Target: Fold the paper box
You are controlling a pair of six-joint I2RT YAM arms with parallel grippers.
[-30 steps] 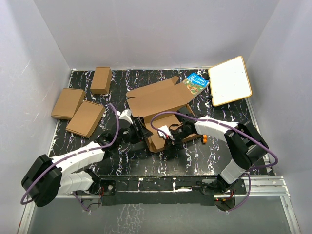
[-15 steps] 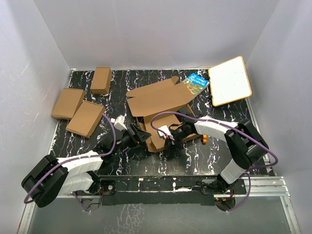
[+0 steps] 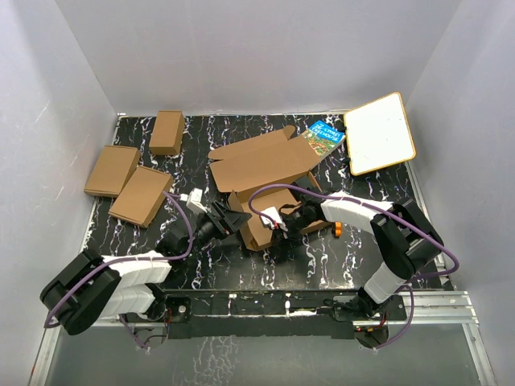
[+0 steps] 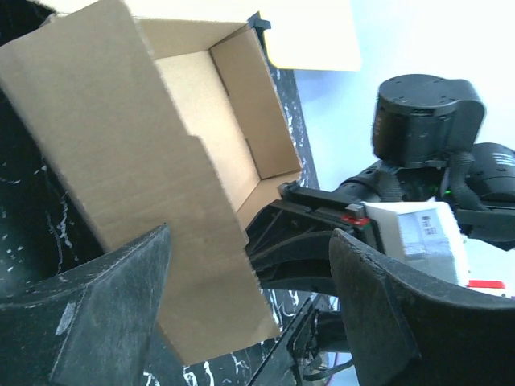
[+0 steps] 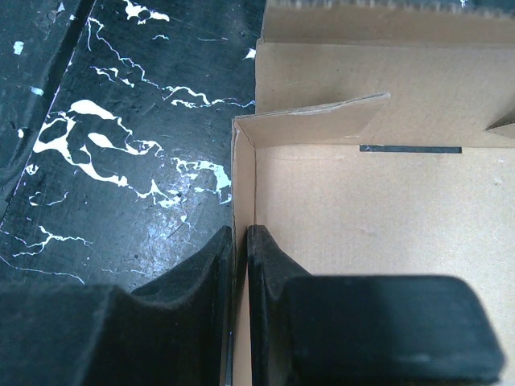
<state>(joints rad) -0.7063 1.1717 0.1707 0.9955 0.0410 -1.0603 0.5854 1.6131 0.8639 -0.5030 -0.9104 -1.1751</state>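
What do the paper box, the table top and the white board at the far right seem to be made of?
The paper box: plain brown cardboard, matte, probably corrugated, judging by the faint ribbing in the right wrist view. The table top: hard black surface with white veins, either marble or a printed laminate; I cannot tell which. The white board: smooth white face with a tan rim, perhaps wood.

light: bright, even | shadows: soft | wrist-view foreground: seemingly blurred

Robot lab cell: plain white walls [image 3: 241, 56], black marbled table [image 3: 322, 259], mounting rail [image 3: 434, 302].
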